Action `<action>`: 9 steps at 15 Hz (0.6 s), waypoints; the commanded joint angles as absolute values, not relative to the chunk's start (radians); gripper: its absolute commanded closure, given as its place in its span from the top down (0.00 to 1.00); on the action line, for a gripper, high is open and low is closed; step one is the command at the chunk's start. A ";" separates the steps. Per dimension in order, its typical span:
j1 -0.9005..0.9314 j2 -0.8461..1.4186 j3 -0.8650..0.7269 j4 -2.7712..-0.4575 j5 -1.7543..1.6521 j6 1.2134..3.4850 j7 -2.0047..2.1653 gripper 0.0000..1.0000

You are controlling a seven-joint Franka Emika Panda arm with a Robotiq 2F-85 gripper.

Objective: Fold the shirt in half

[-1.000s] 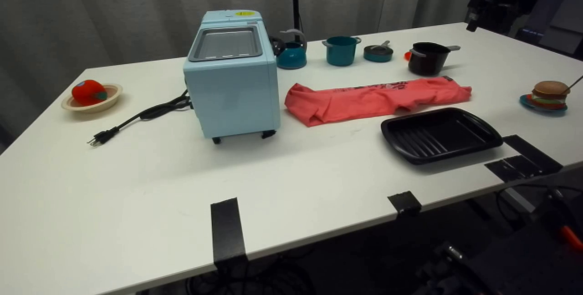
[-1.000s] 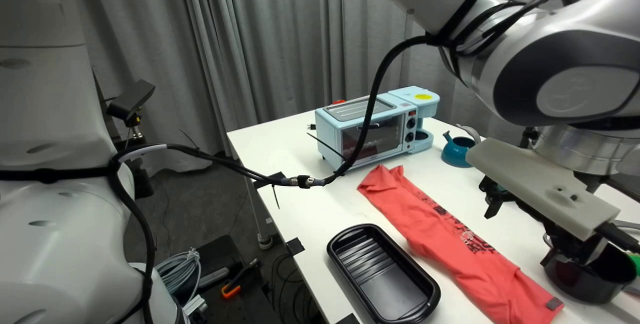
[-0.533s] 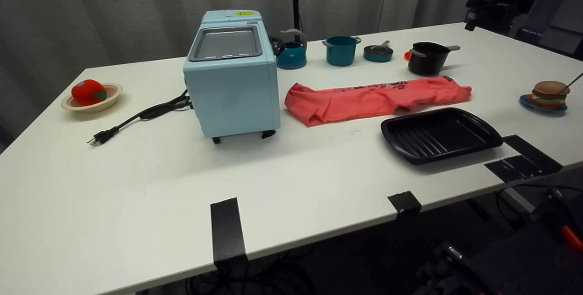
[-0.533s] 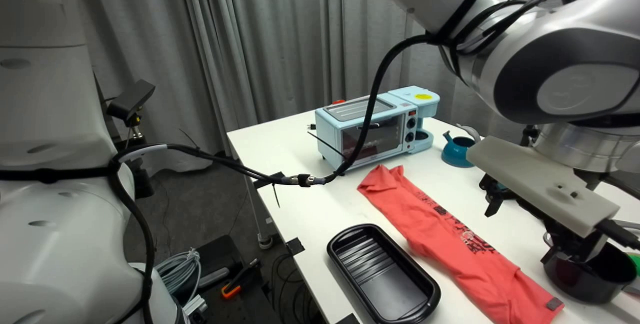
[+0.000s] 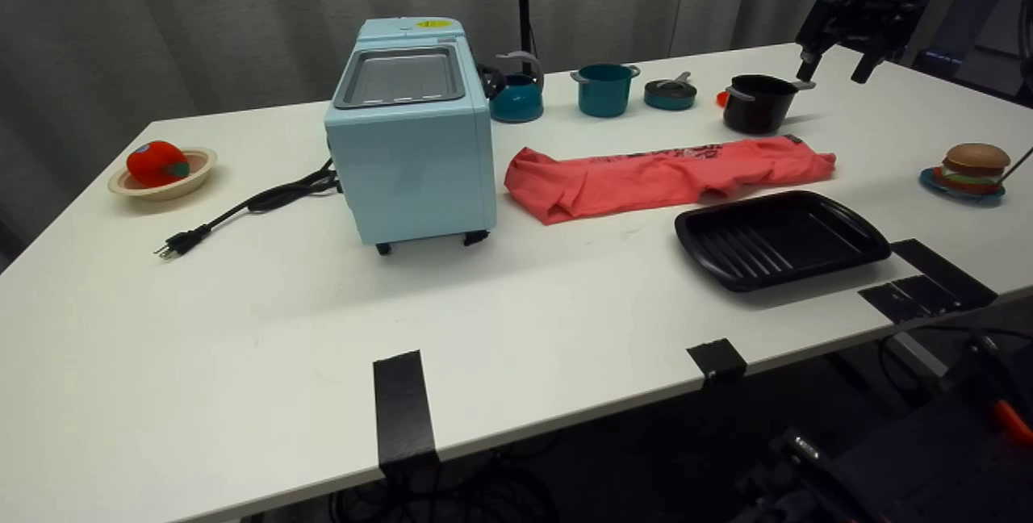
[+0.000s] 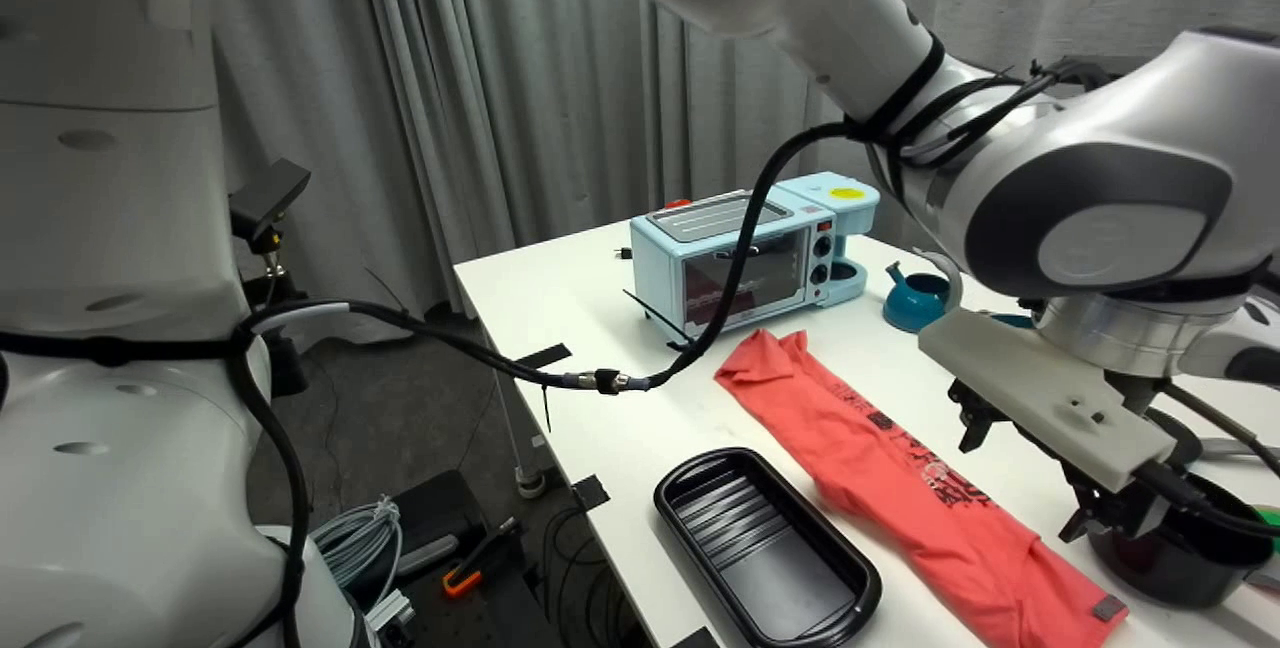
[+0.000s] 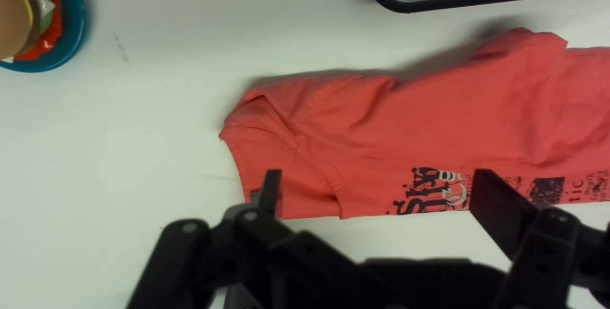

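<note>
2 fingers [image 7: 498, 211]: spread apart | red shirt [image 7: 429, 128]: long strip, beside black tray [image 6: 770, 548]

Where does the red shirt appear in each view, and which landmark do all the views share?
In an exterior view: the shirt, right of centre.
In an exterior view: the shirt, lower right, slanting.
In the wrist view: the shirt, centre to the right edge.
Shared landmark: the black tray, beside the shirt.

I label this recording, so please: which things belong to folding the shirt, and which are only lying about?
Job: red shirt, gripper.
Lying about: black tray, light-blue oven, teal kettle, teal pot, teal pan, black pot, burger, plate, bowl, red item.
</note>
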State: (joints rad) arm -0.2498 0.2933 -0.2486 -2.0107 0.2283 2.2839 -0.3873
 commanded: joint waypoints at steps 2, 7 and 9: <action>-0.292 0.424 -0.214 -1.913 0.216 2.334 -0.325 1.00; -0.320 0.567 -0.201 -1.800 0.206 2.356 -0.260 1.00; -0.330 0.624 -0.200 -1.754 0.197 2.367 -0.228 1.00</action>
